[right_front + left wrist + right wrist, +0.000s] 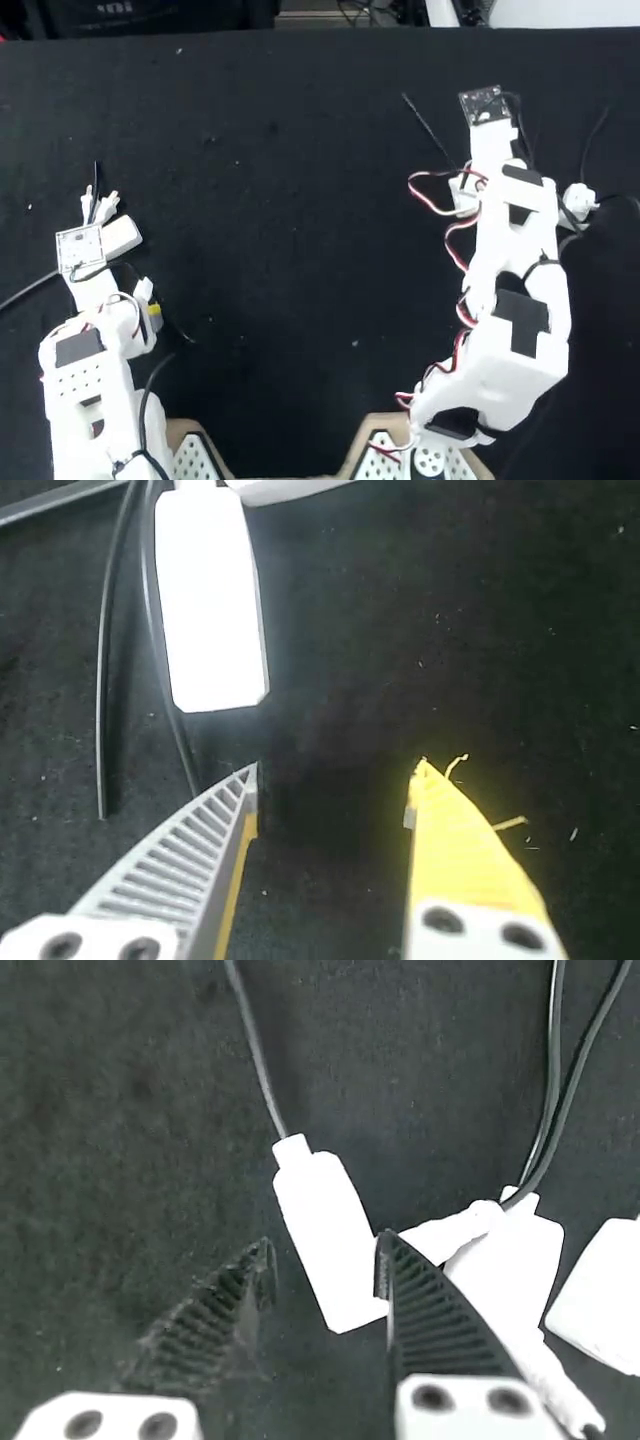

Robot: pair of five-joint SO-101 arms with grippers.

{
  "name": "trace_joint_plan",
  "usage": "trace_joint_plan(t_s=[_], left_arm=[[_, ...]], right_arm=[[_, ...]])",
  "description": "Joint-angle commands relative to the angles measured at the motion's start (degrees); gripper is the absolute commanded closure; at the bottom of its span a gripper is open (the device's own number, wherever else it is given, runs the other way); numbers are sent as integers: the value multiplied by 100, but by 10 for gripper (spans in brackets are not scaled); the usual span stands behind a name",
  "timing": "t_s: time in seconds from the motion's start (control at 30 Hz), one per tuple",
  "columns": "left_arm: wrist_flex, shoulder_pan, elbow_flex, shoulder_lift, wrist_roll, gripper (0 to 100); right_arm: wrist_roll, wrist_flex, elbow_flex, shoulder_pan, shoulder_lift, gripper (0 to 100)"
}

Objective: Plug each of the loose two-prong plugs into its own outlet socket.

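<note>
Matte black cloth (300, 250), glossy white blocky plug (210, 610), left hand (335, 775) and right hand (325, 1250) spread, empty

A black cloth (280, 150) is spread over the whole table (300, 320), and pale specks of lint (420, 664) are scattered across it. Beyond the far edge a strip of the room is seen, where dark cables (365, 12) are laid on a grey floor (310, 16) and a white surface (565, 12) is set at the corner. A tan board (188, 432) is partly seen at the near edge.
</note>
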Motion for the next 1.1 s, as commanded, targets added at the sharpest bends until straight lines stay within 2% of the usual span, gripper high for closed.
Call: trace_joint_plan(t_s=[0.0,0.3,0.77,0.93,1.07], left_arm=[[-18,40,-57,-70,26,762],[-18,40,-57,-70,26,762],[-18,40,-57,-70,26,762],[-18,40,-57,-70,18,762],[-18,40,-57,-70,18,762]], right_arm=[[0,-9,101,-220,-321,847],[0,-26,365,-932,-338,847],[-9,18,145,-1108,-347,847],[-519,18,-92,-1108,-347,847],[-563,26,-66,-1169,-347,847]])
